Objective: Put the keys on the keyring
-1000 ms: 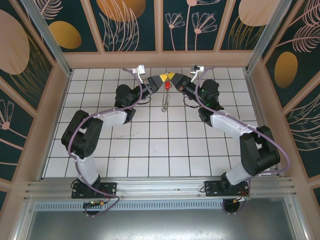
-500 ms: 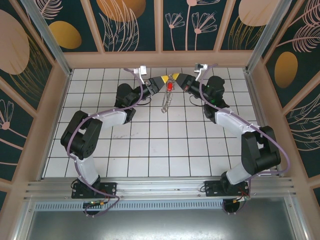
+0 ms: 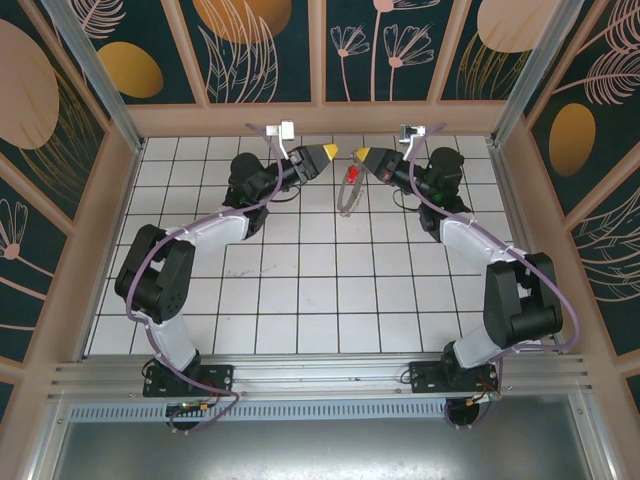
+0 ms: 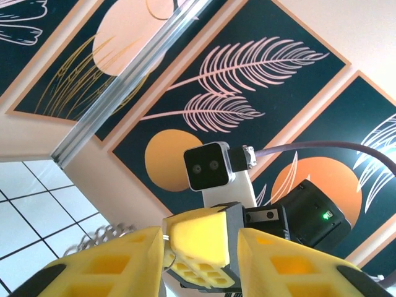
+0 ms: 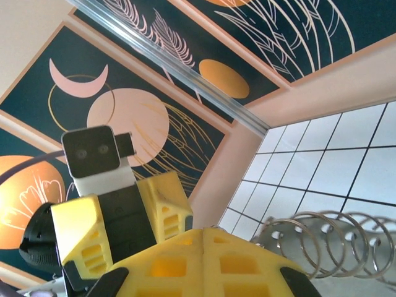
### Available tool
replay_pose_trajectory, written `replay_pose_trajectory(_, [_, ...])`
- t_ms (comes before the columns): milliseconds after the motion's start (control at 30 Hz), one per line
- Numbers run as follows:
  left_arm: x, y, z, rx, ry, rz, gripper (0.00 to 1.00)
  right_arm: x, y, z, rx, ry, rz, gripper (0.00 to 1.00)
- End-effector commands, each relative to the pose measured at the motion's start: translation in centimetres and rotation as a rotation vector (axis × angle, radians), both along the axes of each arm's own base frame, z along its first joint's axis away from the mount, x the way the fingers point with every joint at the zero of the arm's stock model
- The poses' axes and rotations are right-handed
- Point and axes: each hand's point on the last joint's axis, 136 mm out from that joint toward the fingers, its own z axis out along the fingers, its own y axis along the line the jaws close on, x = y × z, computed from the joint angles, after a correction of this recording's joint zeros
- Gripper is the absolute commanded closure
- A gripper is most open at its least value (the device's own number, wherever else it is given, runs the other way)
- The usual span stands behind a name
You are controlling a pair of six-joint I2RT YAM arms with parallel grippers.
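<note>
Reaching across tiled worktop, both arms point nearly tip to tip at far end. R claw clenched on keyring, ring dangling above tiles w/ red key near its top. L claw just beside, released, holding nothing.

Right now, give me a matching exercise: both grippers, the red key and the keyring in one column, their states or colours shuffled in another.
Column one:
1. left gripper
2. right gripper
3. key
4. keyring

Column two:
A. silvery coils, dangling
B. jaws apart, empty
C. bright red head
D. jaws shut, gripping the keyring

Pairs: 1-B, 2-D, 3-C, 4-A.
</note>
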Motion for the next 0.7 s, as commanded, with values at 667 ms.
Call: replay_pose_trajectory(667, [-1.1, -1.8, -0.5, 0.102, -0.098, -0.239, 0.65, -1.9, 0.4, 4.3, 0.063, -0.16, 0.124, 1.0])
